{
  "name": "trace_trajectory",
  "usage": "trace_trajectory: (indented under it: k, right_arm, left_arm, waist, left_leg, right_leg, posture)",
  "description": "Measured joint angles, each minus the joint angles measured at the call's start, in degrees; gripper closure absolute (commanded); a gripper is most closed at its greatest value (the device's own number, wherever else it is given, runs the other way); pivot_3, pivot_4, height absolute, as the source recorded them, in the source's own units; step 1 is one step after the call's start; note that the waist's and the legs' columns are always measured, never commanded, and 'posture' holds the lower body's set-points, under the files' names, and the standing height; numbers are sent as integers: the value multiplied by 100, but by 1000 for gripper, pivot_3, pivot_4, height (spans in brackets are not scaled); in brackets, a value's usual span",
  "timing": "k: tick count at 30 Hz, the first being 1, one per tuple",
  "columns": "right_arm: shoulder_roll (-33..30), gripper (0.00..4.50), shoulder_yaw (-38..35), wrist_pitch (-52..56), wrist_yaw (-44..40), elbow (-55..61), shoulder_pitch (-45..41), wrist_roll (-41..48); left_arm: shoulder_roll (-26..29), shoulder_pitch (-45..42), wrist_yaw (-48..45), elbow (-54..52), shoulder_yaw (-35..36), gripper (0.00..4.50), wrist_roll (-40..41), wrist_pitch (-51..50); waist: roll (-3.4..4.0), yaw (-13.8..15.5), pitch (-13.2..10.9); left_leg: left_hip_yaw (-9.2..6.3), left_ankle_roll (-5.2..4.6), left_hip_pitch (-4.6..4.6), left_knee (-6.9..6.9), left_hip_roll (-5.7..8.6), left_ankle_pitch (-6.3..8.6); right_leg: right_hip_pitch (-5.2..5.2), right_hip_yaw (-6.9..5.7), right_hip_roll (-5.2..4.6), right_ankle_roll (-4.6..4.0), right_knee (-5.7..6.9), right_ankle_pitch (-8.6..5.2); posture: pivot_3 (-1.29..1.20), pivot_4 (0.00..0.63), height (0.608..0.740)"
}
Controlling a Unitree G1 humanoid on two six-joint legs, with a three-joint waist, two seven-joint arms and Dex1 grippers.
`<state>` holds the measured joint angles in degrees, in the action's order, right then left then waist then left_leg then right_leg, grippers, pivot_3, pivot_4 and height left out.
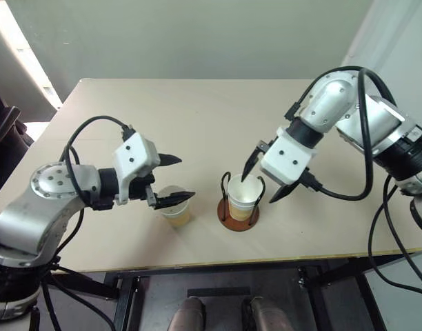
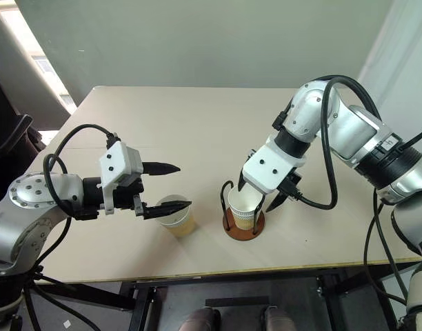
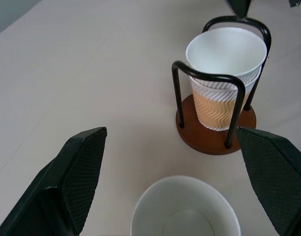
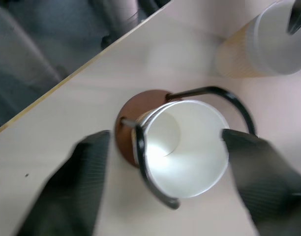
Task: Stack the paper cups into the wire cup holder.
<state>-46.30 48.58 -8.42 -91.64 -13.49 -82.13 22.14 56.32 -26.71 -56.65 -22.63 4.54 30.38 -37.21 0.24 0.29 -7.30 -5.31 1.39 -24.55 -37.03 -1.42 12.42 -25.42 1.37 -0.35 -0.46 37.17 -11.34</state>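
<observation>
Your right gripper [image 1: 264, 174] hangs spread over the nested paper cups [image 1: 243, 196], which sit in the wire cup holder [image 1: 238, 215] near the table's front edge. At the holder's nine o'clock, your left gripper [image 1: 174, 178] hovers above the loose cup [image 1: 175, 207], jaws wide, not touching.

lab-like room: bare table [image 1: 197, 124], plain grey wall [image 1: 197, 34].

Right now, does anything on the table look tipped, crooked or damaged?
Nothing stands out. The stacked paper cups sit upright inside the wire cup holder, and the loose cup stands upright beside it below the left gripper's open fingers. No spills or dents are visible on the table.
</observation>
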Motion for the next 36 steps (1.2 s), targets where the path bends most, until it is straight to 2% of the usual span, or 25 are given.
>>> trace_trajectory:
  k: [3,6,8,10,13,18,21,32,36]
  right_arm:
    - [207,701,-1104,1162,536,-62,287,368]
    - [361,701,-1990,2601,1299,278,1018,852]
    - [440,701,-2273,3224,1645,666,1580,1036]
    - [532,701,-2447,3738,1949,1096,2022,1167]
    - [598,701,-2720,4198,2285,1695,2305,1255]
    - [633,701,-3200,4782,2635,2387,2543,1412]
    - [615,681,-3333,5076,2775,2699,2742,1480]
    - [504,681,-3842,5522,3124,2953,2918,1473]
    - [311,681,-3934,5562,3115,2978,3028,1479]
  left_arm:
    - [256,-645,-604,721,-337,0,-335,448]
    - [357,-1314,-1487,1510,-933,0,-713,940]
    - [364,-1652,-2116,1966,-1340,0,-955,1275]
    - [295,-2002,-2672,2470,-1741,0,-1251,1632]
    - [82,-2387,-3213,3087,-2199,0,-1708,2115]
    - [-352,-2846,-3322,4133,-2774,0,-2470,2891]
    - [-481,-2969,-3327,4569,-3085,590,-2697,3286]
    - [-563,-3297,-3336,5040,-3510,4466,-2543,3796]
    - [-401,-3444,-3339,4978,-3728,4466,-2211,3828]
  waist:
    - [-2,31,1]
    - [-15,58,9]
    - [-15,60,9]
    - [-12,51,7]
    - [-12,46,7]
    - [-12,40,7]
    - [-12,41,7]
    - [-13,42,8]
    - [-13,51,8]
  left_leg:
    - [0,1,1,-1,-2,0]
    - [0,3,0,-4,-1,3]
    - [-1,3,-8,-5,3,5]
    - [-1,3,-35,-7,3,5]
    - [-1,3,-46,-4,-2,5]
    - [-1,-3,-47,-7,-11,8]
    - [0,-4,-48,-10,-11,8]
    - [2,-9,-49,-16,-16,4]
    - [3,-11,-54,-21,-19,3]
  right_leg:
    - [2,1,2,-3,0,0]
    - [9,5,2,-5,-10,-1]
    - [3,6,1,-1,-14,1]
    - [-25,7,2,39,-12,24]
    - [-39,4,5,57,-13,34]
    - [-36,3,10,59,-17,35]
    - [-35,3,10,63,-18,38]
    - [-34,3,15,73,-17,43]
    - [-33,0,17,77,-17,45]
  posture:
    - [0,150,740]
    - [0,150,740]
    - [0,150,740]
    - [0,150,740]
    - [0,150,740]
    - [0,150,740]
    - [0,150,740]
    - [0,150,740]
    - [0,150,740]
